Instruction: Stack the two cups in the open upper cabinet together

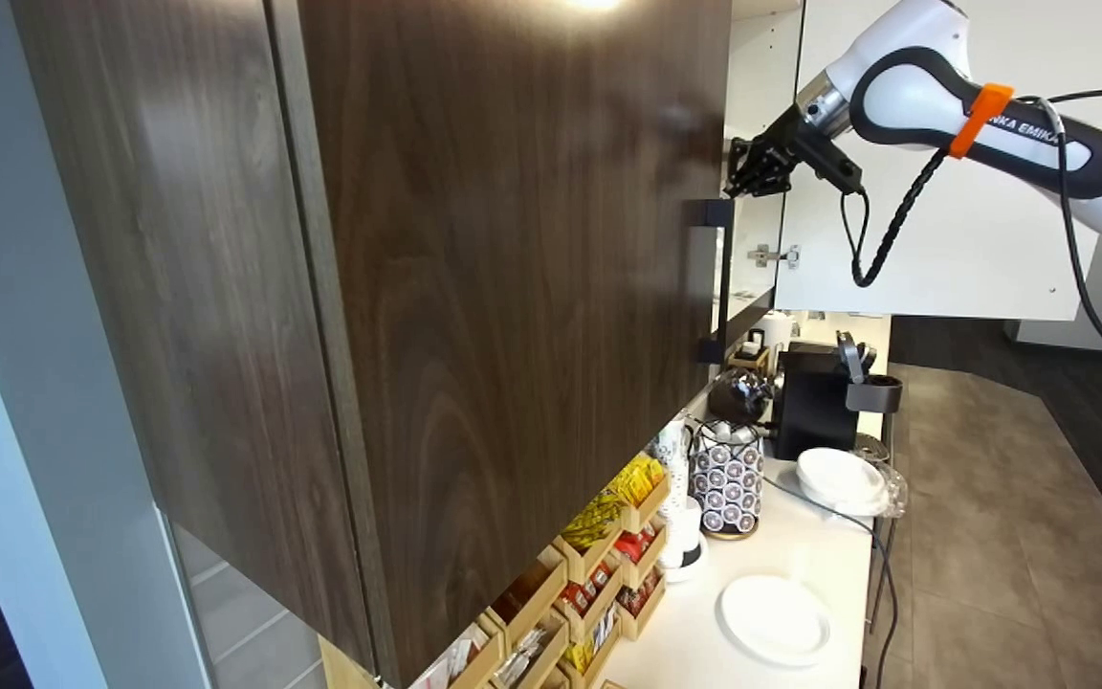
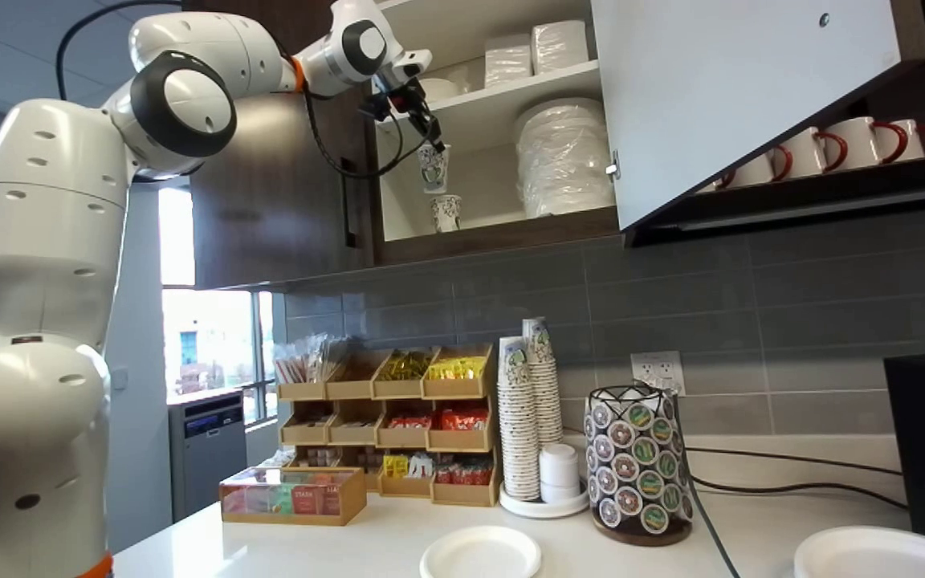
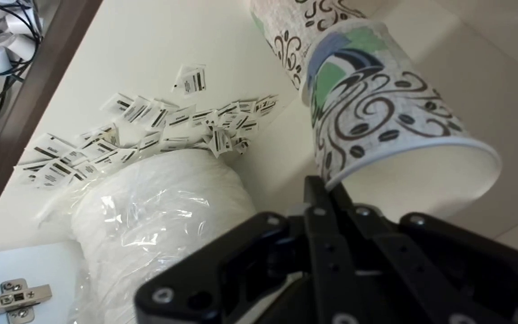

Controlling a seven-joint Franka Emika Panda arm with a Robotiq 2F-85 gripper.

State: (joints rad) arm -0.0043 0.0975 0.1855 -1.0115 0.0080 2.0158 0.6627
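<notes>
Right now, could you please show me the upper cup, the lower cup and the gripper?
Upper cup (image 3: 378, 105), wrist view: on its printed wall.
Lower cup (image 2: 446, 213), in an exterior view: on its printed wall.
Gripper (image 3: 328, 189), wrist view: midway between its fingertips.

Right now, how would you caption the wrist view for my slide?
Gripper pinching a patterned paper cup by its rim, the second cup beyond it, inside the cabinet.

Gray wall tiles (image 2: 527, 293) back a white countertop (image 2: 378, 554); daylight brightens a window (image 2: 209, 341), a gray unit (image 2: 207, 459) appearing below it. Brownish-gray floor tiles (image 1: 1010, 536) adjoin darker flooring (image 1: 1101, 426), with a blue-gray wall (image 1: 34, 335) opposite in frame.
</notes>
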